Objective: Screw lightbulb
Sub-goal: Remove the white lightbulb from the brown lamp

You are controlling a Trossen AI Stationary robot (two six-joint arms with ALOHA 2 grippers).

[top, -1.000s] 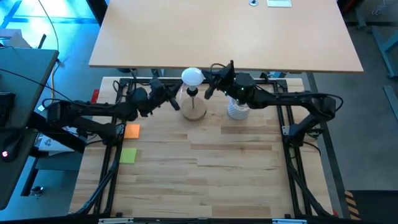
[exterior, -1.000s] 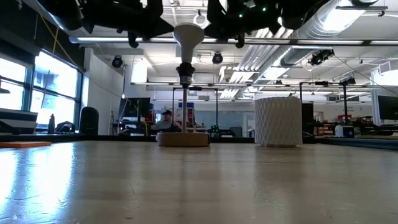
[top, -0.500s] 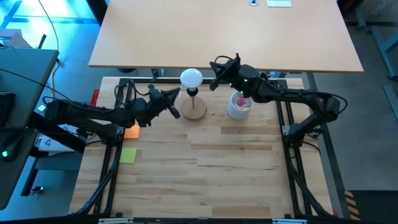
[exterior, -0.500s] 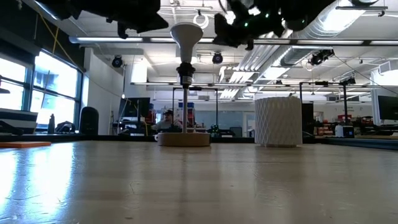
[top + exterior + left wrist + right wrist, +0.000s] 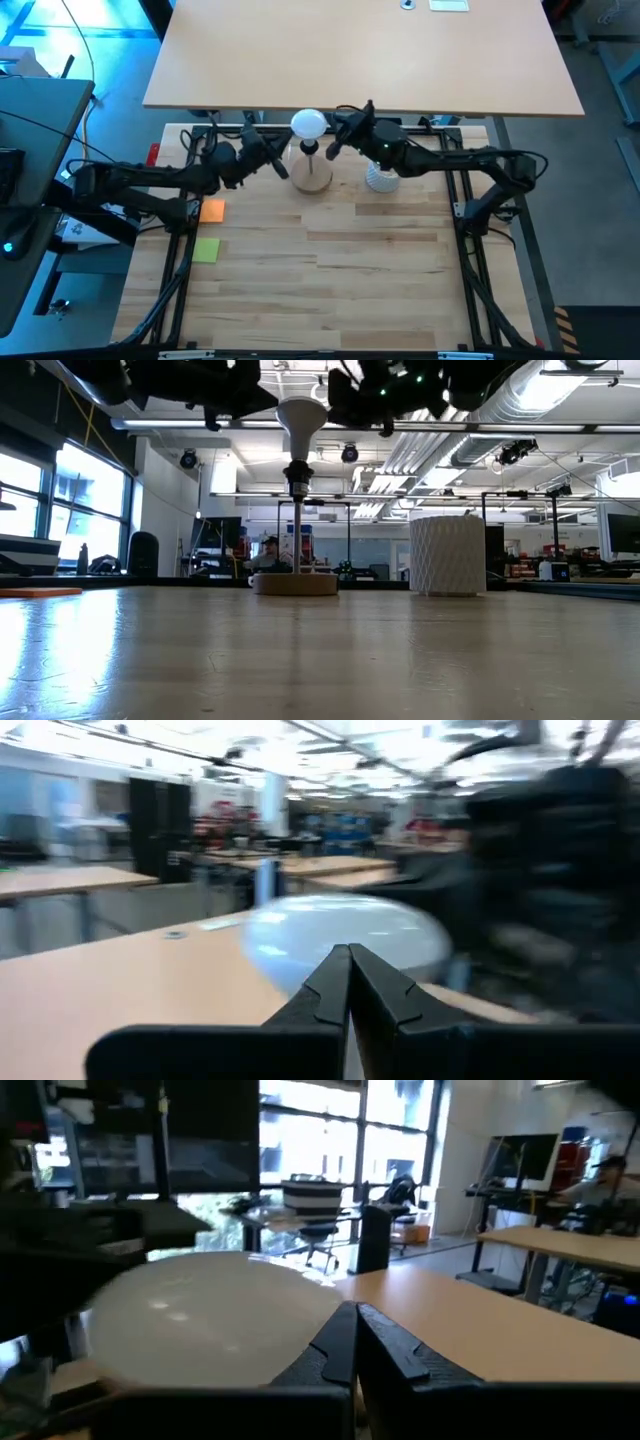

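Observation:
The white frosted lightbulb (image 5: 309,124) stands base down in the black socket on a thin stem, above the round wooden disc (image 5: 312,178). In the low view the lightbulb (image 5: 300,415) is upright on the stem. My left gripper (image 5: 285,170) is just left of the stem, with its fingers shut (image 5: 350,960). My right gripper (image 5: 331,150) is just right of the bulb, also shut (image 5: 356,1318). The high view shows no clear gap between either gripper and the bulb. Both wrist views show the bulb close behind the fingertips.
A white ribbed cup (image 5: 382,178) stands right of the disc, partly under my right arm; it also shows in the low view (image 5: 447,555). An orange square (image 5: 212,210) and a green square (image 5: 206,250) lie at the table's left. A large tabletop (image 5: 360,50) lies beyond the far edge.
My left gripper drew back toward the table's near left, and my right gripper drew back toward the far right. Both then returned beside the bulb. The bulb and the disc have stayed where they were.

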